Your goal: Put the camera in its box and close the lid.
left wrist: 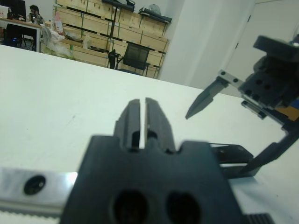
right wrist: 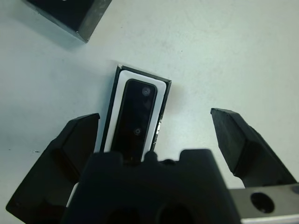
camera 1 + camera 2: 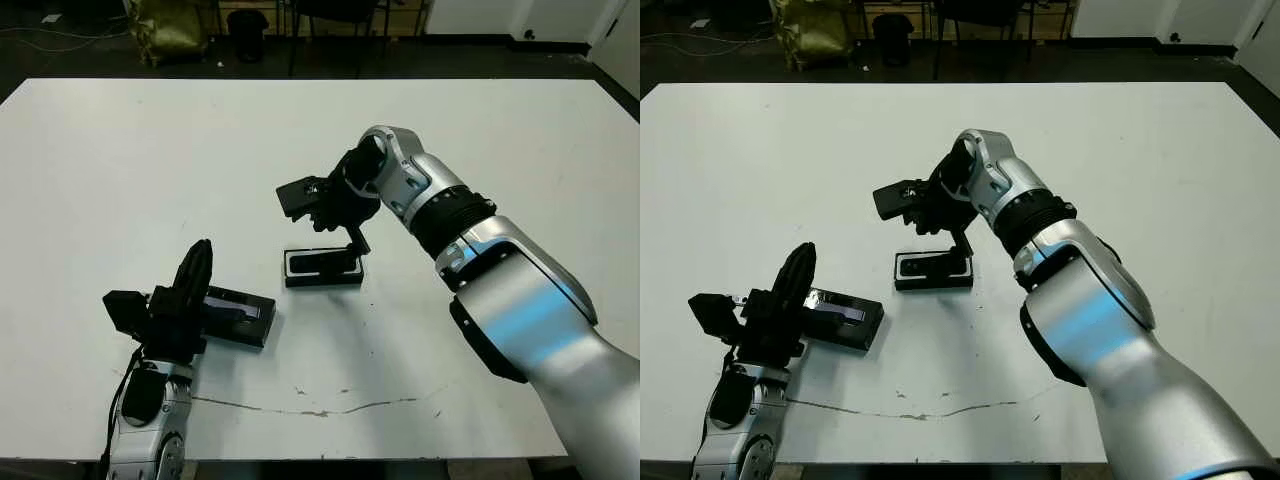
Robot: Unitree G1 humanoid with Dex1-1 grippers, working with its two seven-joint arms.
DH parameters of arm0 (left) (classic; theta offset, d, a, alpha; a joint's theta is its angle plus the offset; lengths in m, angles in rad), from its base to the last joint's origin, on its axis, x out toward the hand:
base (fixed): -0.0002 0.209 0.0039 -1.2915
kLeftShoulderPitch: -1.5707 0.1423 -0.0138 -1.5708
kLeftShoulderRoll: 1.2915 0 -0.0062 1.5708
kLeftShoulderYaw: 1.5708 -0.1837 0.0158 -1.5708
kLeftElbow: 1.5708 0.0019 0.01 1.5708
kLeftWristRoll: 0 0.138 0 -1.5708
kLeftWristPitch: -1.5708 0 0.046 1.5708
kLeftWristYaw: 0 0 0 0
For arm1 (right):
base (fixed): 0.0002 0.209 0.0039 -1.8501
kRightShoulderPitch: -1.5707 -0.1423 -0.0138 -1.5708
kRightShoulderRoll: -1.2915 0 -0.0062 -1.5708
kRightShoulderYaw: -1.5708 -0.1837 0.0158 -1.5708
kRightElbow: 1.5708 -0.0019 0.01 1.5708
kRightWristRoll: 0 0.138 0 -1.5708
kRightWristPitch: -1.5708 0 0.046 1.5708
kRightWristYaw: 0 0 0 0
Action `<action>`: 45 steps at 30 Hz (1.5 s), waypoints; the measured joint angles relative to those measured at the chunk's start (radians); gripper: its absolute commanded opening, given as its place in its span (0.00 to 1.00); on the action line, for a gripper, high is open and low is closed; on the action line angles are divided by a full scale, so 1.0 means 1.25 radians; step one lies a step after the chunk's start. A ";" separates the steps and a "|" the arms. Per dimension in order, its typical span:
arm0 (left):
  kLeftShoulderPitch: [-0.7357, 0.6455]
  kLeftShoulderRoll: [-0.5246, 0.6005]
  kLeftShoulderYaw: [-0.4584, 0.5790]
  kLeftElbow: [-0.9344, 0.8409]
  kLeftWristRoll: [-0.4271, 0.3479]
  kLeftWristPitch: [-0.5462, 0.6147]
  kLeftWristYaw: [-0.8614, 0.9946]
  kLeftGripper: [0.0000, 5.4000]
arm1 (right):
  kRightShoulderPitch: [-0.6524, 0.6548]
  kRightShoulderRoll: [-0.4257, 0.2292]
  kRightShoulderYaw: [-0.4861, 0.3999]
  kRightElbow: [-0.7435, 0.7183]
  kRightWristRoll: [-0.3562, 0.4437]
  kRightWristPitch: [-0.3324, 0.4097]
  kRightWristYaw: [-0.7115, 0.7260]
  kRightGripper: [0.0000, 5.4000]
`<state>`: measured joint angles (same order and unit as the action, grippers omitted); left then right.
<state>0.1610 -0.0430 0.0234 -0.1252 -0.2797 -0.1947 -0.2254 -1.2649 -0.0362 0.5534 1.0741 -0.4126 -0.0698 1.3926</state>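
I see the camera (image 2: 136, 122) lying in its box (image 3: 323, 267) mid-table (image 3: 120, 160); lid (image 3: 238, 315) at eight o'clock. Right gripper (image 2: 154, 140) spread, left gripper (image 1: 142, 119) pinched together. Crates line the room.

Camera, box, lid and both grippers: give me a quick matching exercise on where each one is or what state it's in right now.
Things:
1. camera
2. lid
3. right gripper
4. left gripper

States:
A. fingers shut, over one end of the flat black cover
B. lying inside the white-lined box
C. fingers spread wide, above the box
D. flat on the table, apart from the box

Pairs: 1-B, 2-D, 3-C, 4-A
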 measured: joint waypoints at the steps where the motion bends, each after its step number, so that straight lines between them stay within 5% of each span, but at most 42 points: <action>1: 0.000 0.000 0.000 0.001 0.001 -0.002 0.000 0.00 | -0.001 -0.002 -0.006 0.002 0.004 0.000 0.000 1.00; 10: 0.000 -0.001 0.000 0.001 0.001 -0.006 0.006 0.00 | -0.014 -0.069 -0.115 -0.050 0.091 0.051 -0.013 1.00; 15: 0.002 -0.001 0.001 -0.003 0.004 -0.005 0.012 0.00 | 0.123 -0.150 -0.232 -0.328 0.182 0.143 -0.131 0.96; 23: -0.001 0.000 0.003 -0.008 -0.001 -0.002 0.008 0.00 | 0.384 -0.188 -0.367 -0.744 0.304 0.297 -0.349 0.63; 32: -0.004 0.000 0.004 -0.014 -0.003 0.009 0.009 0.00 | 0.624 -0.155 -0.363 -0.976 0.357 0.348 -0.537 0.25; 38: -0.004 0.000 0.004 -0.013 -0.002 0.006 0.009 0.00 | 0.698 -0.144 -0.297 -1.011 0.313 0.312 -0.636 0.00; 45: -0.004 0.000 0.006 -0.002 -0.003 -0.004 0.001 0.00 | 0.727 -0.140 -0.243 -1.017 0.260 0.291 -0.712 0.00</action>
<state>0.1557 -0.0430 0.0306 -0.1271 -0.2840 -0.1992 -0.2240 -0.3561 -0.2107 0.2491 -0.1973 -0.0872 0.2938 0.5028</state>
